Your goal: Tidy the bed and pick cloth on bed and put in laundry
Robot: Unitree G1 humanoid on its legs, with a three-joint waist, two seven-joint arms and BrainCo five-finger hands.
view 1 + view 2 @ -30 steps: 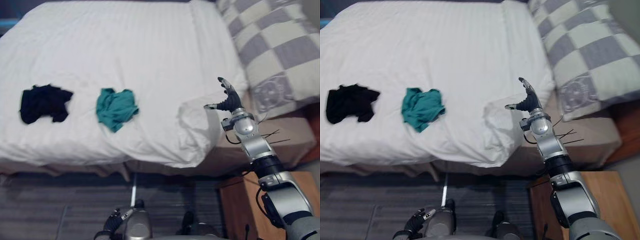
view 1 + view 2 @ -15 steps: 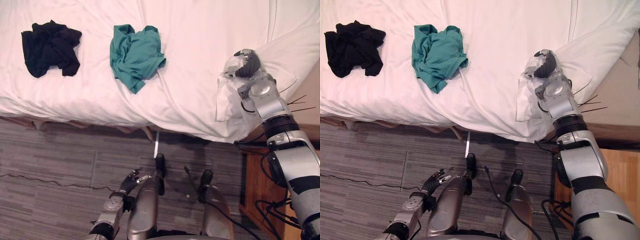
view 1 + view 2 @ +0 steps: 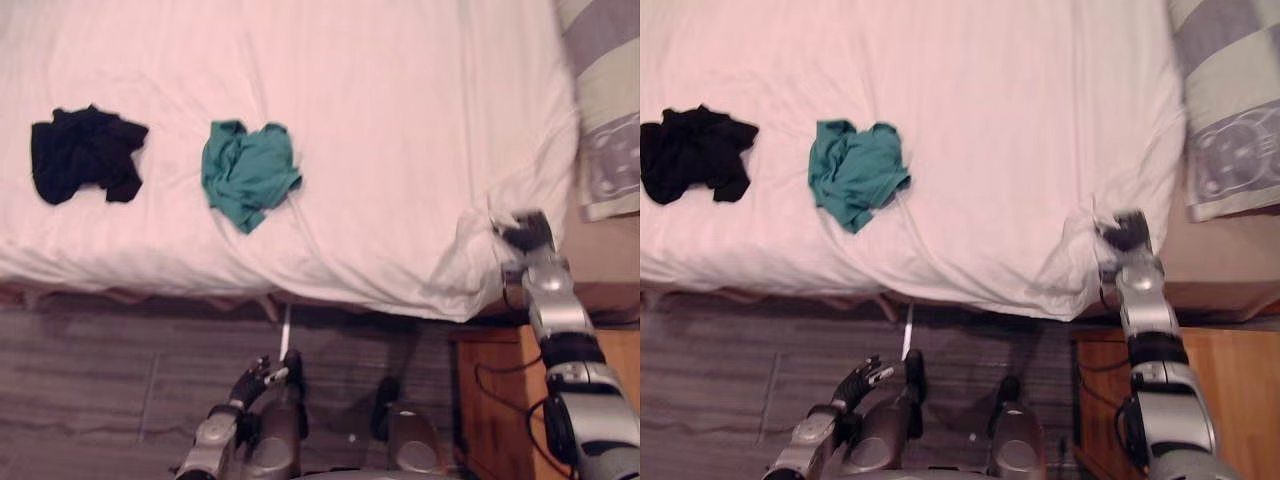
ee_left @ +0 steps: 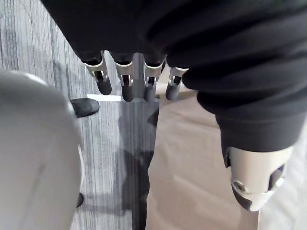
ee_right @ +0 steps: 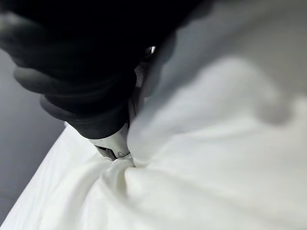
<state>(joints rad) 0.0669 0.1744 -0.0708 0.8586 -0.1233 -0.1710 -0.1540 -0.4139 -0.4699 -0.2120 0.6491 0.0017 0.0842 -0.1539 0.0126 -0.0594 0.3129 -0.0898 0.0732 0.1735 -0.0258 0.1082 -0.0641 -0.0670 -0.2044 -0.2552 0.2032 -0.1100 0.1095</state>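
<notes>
Right hand (image 3: 522, 232): clenched on duvet (image 3: 400, 120) corner, dragged outward since — fold flattened.
Left hand (image 3: 252, 378): hung slack, empty.
Teal cloth (image 3: 248, 172), black cloth (image 3: 85, 152): lay untouched.

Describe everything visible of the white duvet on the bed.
The duvet is white, soft-looking cloth with faint stripes, spread over the bed and hanging over its near edge, mostly flat with shallow creases. Its near right corner is bunched, folds gathering into the right hand, which pinches it. A crumpled teal garment and a black garment lie on it, apart.
</notes>
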